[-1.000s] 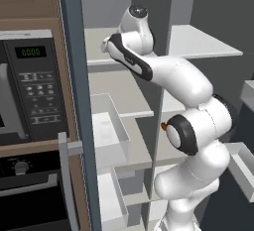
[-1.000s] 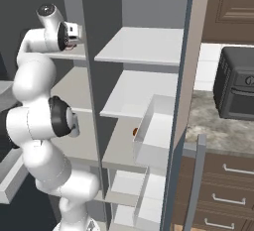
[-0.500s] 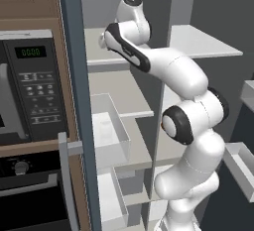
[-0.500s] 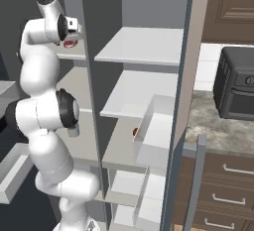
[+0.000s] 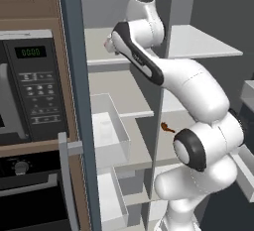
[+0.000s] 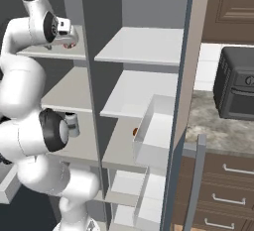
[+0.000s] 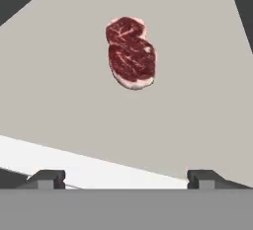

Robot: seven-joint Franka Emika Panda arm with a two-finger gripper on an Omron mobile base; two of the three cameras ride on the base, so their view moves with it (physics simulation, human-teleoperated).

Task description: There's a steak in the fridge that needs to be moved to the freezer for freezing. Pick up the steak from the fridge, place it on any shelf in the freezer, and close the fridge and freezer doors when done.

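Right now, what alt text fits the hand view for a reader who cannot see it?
A raw red steak lies flat on a pale grey shelf, clear of the open gripper, whose two dark fingertips stand wide apart near the shelf's white front edge.

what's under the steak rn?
The steak lies flat on a bare white shelf, apart from the open gripper. In the right base view it's on the top shelf of the left compartment. Its underside is hidden.
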